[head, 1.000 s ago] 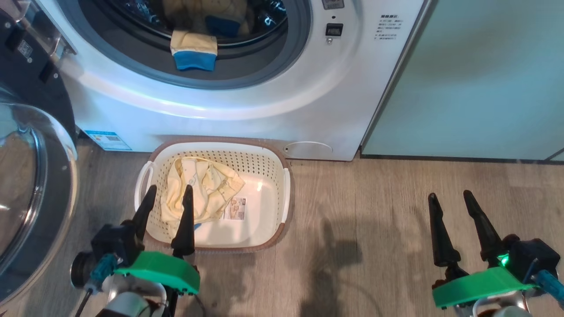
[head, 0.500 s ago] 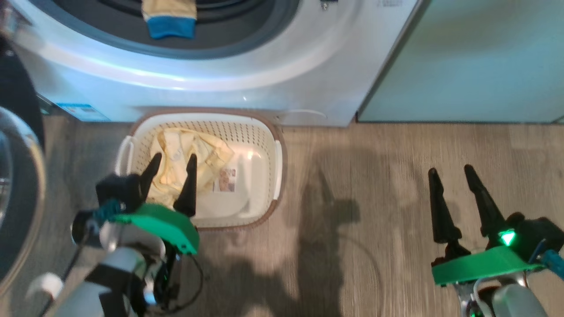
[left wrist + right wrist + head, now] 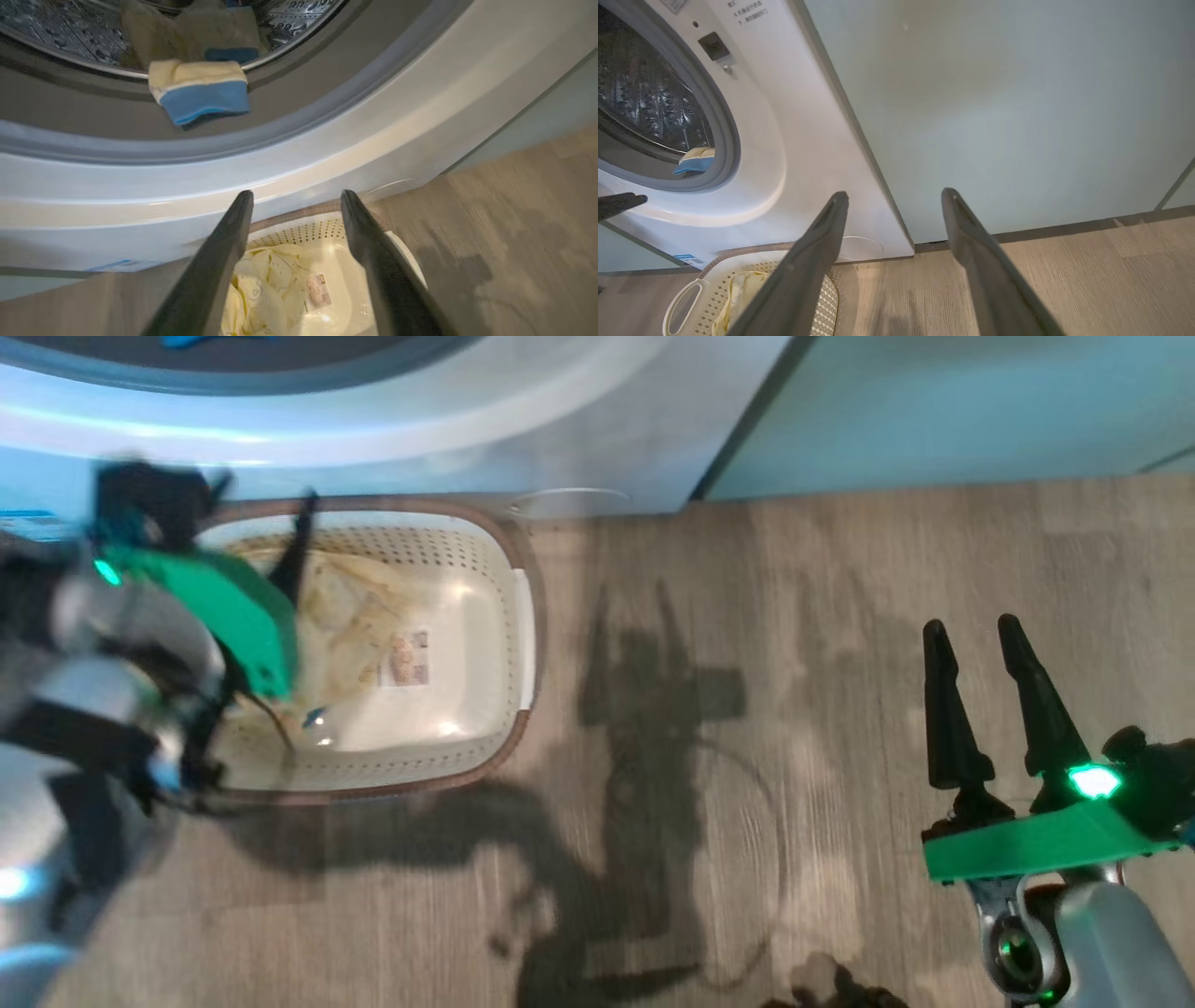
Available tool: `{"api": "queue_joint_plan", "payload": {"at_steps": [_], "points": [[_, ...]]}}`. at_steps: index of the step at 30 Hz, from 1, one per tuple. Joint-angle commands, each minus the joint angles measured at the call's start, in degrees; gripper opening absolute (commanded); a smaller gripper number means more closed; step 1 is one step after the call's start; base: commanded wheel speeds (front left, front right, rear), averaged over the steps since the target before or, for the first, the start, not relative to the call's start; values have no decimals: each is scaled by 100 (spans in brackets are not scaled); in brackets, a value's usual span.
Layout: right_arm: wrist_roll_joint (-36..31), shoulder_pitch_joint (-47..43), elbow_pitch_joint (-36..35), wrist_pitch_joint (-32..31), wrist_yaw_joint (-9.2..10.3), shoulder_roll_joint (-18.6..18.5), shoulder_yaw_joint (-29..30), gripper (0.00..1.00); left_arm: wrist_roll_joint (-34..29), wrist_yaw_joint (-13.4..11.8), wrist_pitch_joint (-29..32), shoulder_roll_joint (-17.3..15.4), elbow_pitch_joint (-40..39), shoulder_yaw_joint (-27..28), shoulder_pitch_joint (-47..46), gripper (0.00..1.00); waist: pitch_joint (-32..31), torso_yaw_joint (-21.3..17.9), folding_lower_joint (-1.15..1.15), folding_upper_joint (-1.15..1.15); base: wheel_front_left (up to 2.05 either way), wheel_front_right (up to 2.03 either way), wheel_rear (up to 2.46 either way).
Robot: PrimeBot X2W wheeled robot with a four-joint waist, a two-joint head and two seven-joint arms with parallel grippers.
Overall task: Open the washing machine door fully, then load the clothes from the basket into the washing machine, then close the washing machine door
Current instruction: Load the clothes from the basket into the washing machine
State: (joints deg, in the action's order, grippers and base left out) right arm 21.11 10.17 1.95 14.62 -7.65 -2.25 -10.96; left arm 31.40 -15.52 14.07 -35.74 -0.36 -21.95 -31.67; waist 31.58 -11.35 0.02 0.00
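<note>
The left gripper [image 3: 296,193] has swung from the near rim of the basket [image 3: 526,616] to above its left half, and the camera has dipped too. Nearest, the right gripper [image 3: 971,625] waits spread and empty over the floor [image 3: 747,859], well to the right. The left, jaws wide and empty, is the closer arm. The clothes [image 3: 345,616] lie just below it, their length seemingly near-to-far. Beyond, one piece [image 3: 201,88] drapes over the lip of the washing machine [image 3: 420,439].

Left hand [image 3: 296,195] farther forward over the basket [image 3: 439,546].
</note>
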Motion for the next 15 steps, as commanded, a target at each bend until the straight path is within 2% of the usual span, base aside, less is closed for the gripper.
{"api": "queue_joint_plan", "payload": {"at_steps": [1, 8, 15], "points": [[48, 60, -188, 38, 16, -63, -110, 100, -64, 32, 84, -319, -202, 302, -235, 100, 89, -94, -2, 0, 0, 0, 0], [437, 231, -188, 38, 16, -63, -223, 100, -129, 337, 1265, -1095, -218, 346, -1178, 100, 302, -423, -2, 0, 0, 0, 0], [821, 328, -239, 38, 16, -63, -313, 100, -256, 651, 2068, -1677, 143, 325, -1947, 100, 505, -906, -2, 0, 0, 0, 0]]}}
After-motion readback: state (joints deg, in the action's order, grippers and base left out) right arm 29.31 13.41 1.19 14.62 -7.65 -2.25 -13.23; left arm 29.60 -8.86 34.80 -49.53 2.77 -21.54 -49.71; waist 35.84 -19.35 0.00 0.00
